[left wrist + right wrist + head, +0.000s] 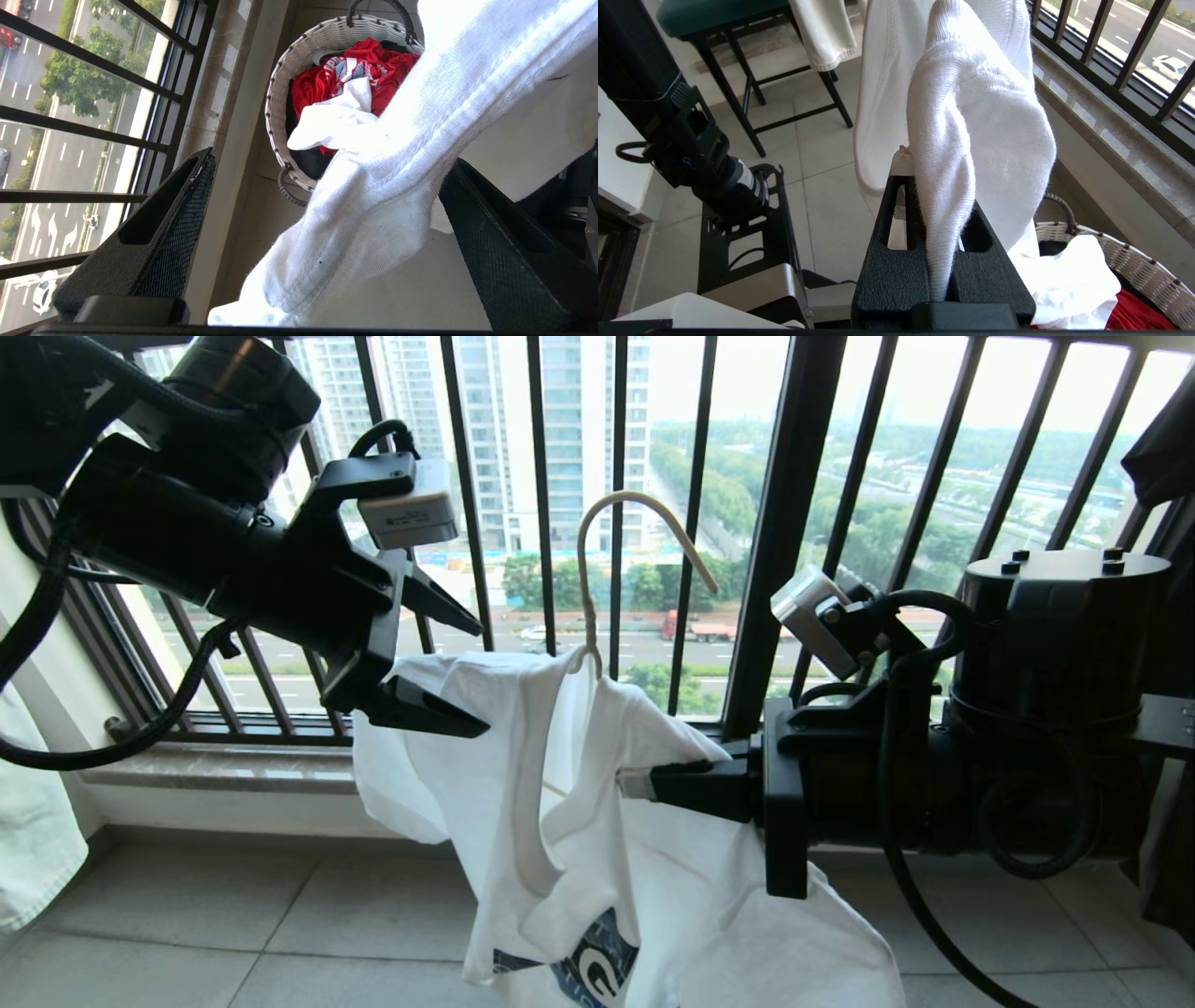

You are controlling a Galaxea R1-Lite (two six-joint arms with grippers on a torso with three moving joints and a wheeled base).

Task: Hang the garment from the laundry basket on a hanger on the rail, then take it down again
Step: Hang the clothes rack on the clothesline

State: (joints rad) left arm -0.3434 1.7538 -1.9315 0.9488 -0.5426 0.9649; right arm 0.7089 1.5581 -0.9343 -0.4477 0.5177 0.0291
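Two grippers were in attendance at the garment [597,821], a white T-shirt hanging limp in front of the window railing [794,523], its lower part trailing toward the laundry basket [299,60] on the floor below both arms. The right gripper [644,782] was clamped tight on the end of the hanger [597,569], with a fold of the shirt caught between its fingers, and carried the load. The left gripper [448,663] stood with jaws fully apart, one finger either side of a hemmed edge of cloth, gripping nothing. Judged light, soft and prone to slipping along the thin wire, the shirt is best pinched at a doubled seam near the shoulder, just ahead of the left fingers. No clothes rail was visible.
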